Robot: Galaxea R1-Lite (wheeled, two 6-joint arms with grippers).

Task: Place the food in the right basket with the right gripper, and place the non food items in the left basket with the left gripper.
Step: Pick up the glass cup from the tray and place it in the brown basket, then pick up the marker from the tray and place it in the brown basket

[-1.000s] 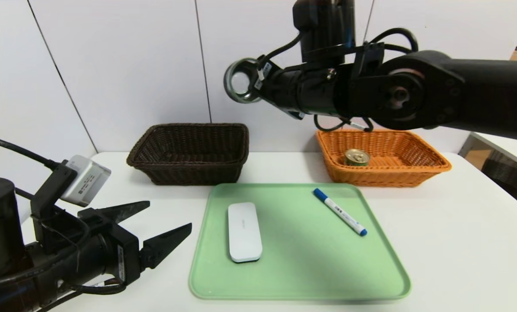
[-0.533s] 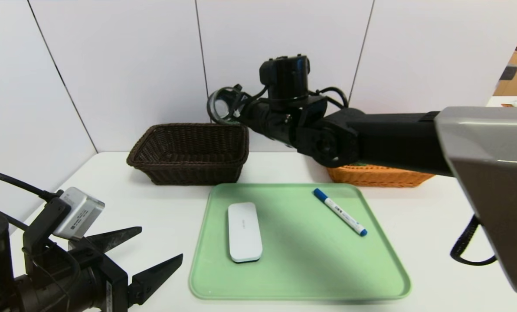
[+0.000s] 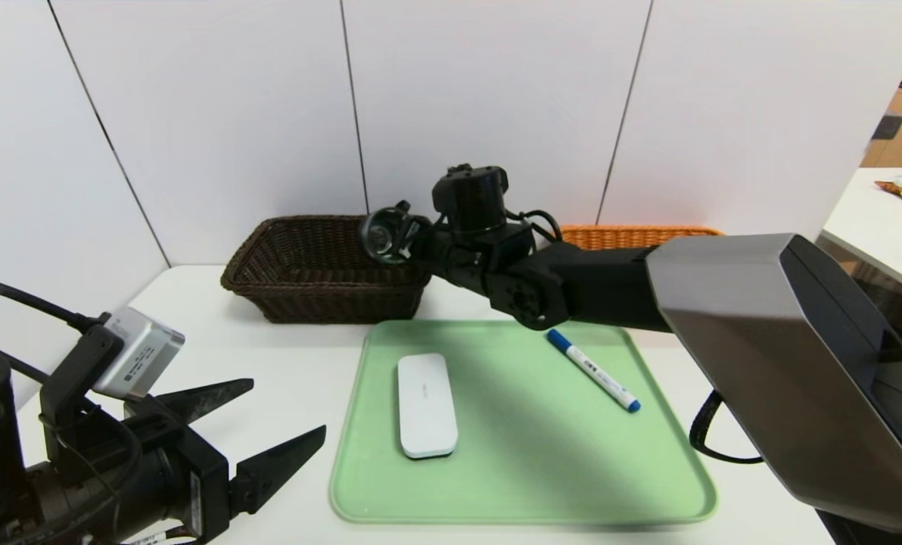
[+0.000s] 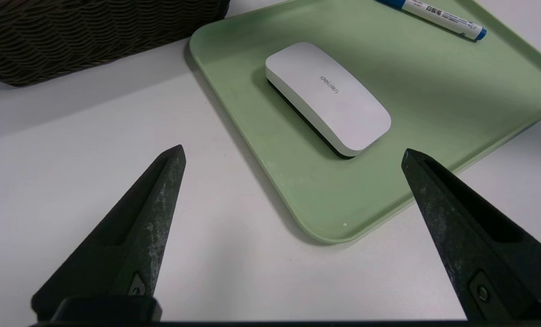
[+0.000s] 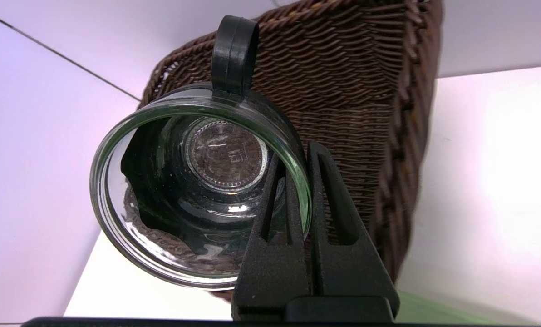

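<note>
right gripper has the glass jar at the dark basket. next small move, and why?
Probably open the right gripper over the dark brown woven wicker basket. Its jaws are shut on the rim of the small round clear glass jar with black insert, which hangs above the inside of the basket, near its right-hand end.

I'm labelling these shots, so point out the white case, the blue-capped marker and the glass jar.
white case (image 3: 425,405), head view, middle of its white top.
marker (image 3: 596,373), head view, middle of its white barrel.
glass jar (image 5: 227,156), right wrist view, its round base seen through the mouth.
</note>
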